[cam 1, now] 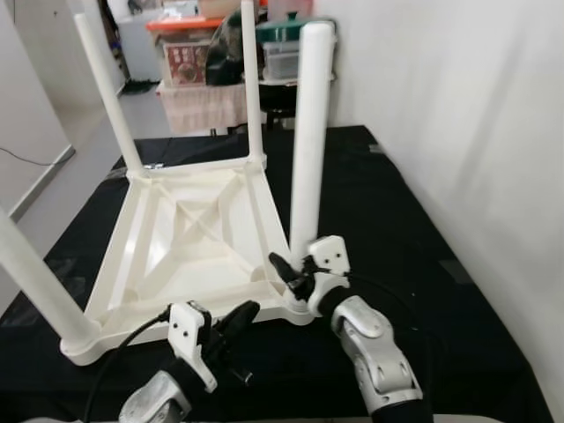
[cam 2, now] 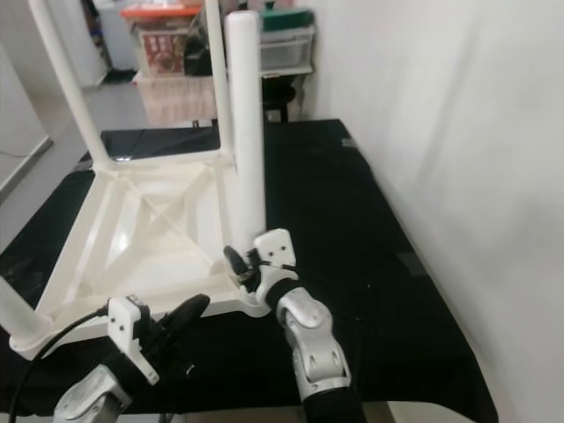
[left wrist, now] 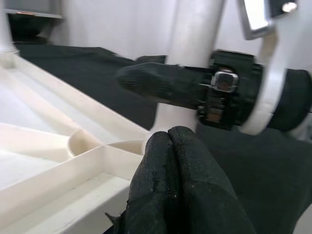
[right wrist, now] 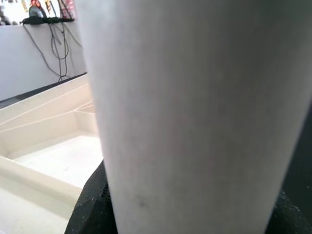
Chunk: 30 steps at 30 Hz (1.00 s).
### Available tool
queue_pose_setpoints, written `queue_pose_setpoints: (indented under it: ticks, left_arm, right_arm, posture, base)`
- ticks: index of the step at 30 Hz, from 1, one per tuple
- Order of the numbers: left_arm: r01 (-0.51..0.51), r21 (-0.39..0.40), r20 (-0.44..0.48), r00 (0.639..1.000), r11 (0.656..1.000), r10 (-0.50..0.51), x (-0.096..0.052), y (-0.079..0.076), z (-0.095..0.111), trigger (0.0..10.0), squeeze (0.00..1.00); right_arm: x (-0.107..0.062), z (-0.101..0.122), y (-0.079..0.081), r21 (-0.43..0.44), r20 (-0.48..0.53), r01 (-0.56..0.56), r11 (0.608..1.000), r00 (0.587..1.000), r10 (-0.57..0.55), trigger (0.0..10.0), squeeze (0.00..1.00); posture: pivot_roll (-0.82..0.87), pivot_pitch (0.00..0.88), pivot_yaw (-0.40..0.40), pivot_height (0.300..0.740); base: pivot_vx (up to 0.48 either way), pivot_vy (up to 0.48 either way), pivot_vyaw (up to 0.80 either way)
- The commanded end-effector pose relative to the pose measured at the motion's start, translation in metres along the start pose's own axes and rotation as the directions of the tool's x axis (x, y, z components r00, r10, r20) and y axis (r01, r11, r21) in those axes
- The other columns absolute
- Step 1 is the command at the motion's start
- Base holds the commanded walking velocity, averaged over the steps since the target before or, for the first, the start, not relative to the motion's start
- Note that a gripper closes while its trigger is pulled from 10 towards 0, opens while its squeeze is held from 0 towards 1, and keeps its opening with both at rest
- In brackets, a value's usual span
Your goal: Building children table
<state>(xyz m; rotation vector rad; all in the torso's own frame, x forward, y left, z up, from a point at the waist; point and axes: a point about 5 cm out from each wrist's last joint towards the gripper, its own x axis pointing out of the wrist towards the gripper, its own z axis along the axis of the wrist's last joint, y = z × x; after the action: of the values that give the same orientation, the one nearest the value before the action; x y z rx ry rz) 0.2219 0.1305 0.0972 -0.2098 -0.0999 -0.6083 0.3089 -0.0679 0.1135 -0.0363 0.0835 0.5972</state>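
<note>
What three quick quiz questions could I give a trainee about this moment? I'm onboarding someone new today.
1. True or false: the white table top lies upside down on the black cloth.
2. Which hand grips the near right leg? A) left hand B) right hand C) neither
3. Fill in: the left hand's fingers are ____ (open/shut).

Key
1. True: its ribbed underside faces up, with the legs pointing upward.
2. B: the right hand clasps the leg's base at the table corner, while the left hand hovers by the near edge, holding nothing.
3. Shut: the left wrist view shows them pressed together.
</note>
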Motion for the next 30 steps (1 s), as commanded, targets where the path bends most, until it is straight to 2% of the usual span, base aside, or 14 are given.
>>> queue_pose_setpoints:
  ticks: [1,4,5,6,7,12,14,15,16,17,26,27,29,30]
  left_arm:
    - [-0.007,-0.007,-0.023,1.0,1.0,0.007,-0.005,0.002,-0.003,10.0,0.0]
    - [-0.031,0.014,-0.023,0.999,0.999,0.031,-0.009,0.001,-0.002,10.0,0.0]
    - [-0.06,0.015,-0.021,0.998,0.998,0.061,-0.011,0.004,-0.004,10.0,0.0]
    - [-0.06,0.015,-0.021,0.998,0.998,0.061,-0.011,0.004,-0.004,10.0,0.0]
    - [-0.064,0.016,-0.024,0.998,0.998,0.065,-0.009,0.004,-0.004,10.0,0.0]
    - [0.0,0.0,-0.051,0.999,1.0,0.0,0.005,-0.001,-0.008,10.0,0.0]
    - [0.005,-0.007,-0.054,0.999,1.0,-0.005,0.006,-0.001,-0.008,10.0,0.0]
    - [0.015,-0.014,-0.056,0.998,1.0,-0.015,0.007,-0.002,-0.009,10.0,0.0]
    - [0.021,-0.018,-0.056,0.998,1.0,-0.022,0.008,-0.003,-0.009,10.0,0.0]
    - [0.027,-0.013,-0.057,0.998,1.0,-0.028,0.009,-0.003,-0.009,10.0,0.0]
    - [0.021,-0.005,-0.043,0.999,1.0,-0.021,0.014,-0.001,-0.006,10.0,0.0]
    - [0.02,-0.002,-0.041,0.999,1.0,-0.02,0.016,0.0,-0.006,10.0,0.0]
    - [0.02,-0.002,-0.041,0.999,1.0,-0.02,0.016,0.0,-0.006,10.0,0.0]
    - [0.017,0.003,-0.042,0.999,1.0,-0.017,0.016,0.0,-0.006,10.0,0.0]
  right_arm:
    - [0.003,-0.022,-0.003,0.034,-0.125,-0.006,0.999,0.992,0.01,9.3,0.0]
    - [0.007,-0.014,-0.009,0.029,-0.114,0.001,1.0,0.993,0.003,10.0,0.0]
    - [0.009,-0.007,-0.012,0.045,-0.085,-0.033,0.998,0.996,0.037,10.0,0.69]
    - [0.009,-0.007,-0.012,0.045,-0.085,-0.033,0.998,0.996,0.037,10.0,0.69]
    - [0.011,0.004,-0.015,0.051,-0.047,-0.115,0.992,0.992,0.117,10.0,1.0]
    - [0.006,0.049,-0.023,-0.062,0.049,-0.458,0.887,0.886,0.461,10.0,1.0]
    - [0.005,0.052,-0.025,-0.068,0.049,-0.494,0.867,0.866,0.498,10.0,1.0]
    - [0.004,0.053,-0.03,-0.073,0.027,-0.541,0.838,0.839,0.544,10.0,0.31]
    - [0.004,0.054,-0.033,-0.074,0.011,-0.573,0.816,0.818,0.575,10.0,0.31]
    - [0.005,0.056,-0.038,-0.09,-0.007,-0.595,0.798,0.802,0.597,10.0,0.0]
    - [0.009,0.058,-0.046,-0.057,-0.053,-0.694,0.717,0.72,0.692,10.0,0.0]
    - [0.009,0.056,-0.047,-0.034,-0.058,-0.714,0.7,0.7,0.712,3.4,0.0]
    - [0.009,0.056,-0.047,-0.034,-0.058,-0.714,0.7,0.7,0.712,3.4,0.0]
    - [0.007,0.053,-0.049,-0.022,-0.062,-0.725,0.688,0.688,0.723,0.0,0.0]
  posture:
    - [0.02,0.0,0.029,0.74]
    - [0.02,0.0,0.026,0.74]
    - [0.03,0.0,0.025,0.74]
    - [0.03,0.0,0.025,0.74]
    - [0.03,0.0,0.025,0.74]
    - [0.01,0.0,0.048,0.74]
    - [0.01,0.0,0.048,0.74]
    - [0.01,0.0,0.045,0.74]
    - [0.01,0.0,0.045,0.74]
    - [0.02,0.0,0.042,0.74]
    - [0.02,0.0,0.027,0.74]
    - [0.02,0.0,0.028,0.74]
    - [0.02,0.0,0.028,0.74]
    - [0.03,0.0,0.027,0.74]
  base:
    - [0.0,0.0,0.0]
    - [0.0,0.0,0.0]
    - [0.0,0.0,0.0]
    - [0.0,0.0,0.0]
    - [0.0,0.0,0.0]
    - [0.0,0.0,0.0]
    - [0.0,0.0,0.0]
    - [0.0,0.0,0.0]
    - [0.0,0.0,0.0]
    - [0.0,0.0,0.0]
    - [0.0,0.0,0.0]
    - [0.0,0.0,0.0]
    - [0.0,0.0,0.0]
    - [0.0,0.0,0.0]
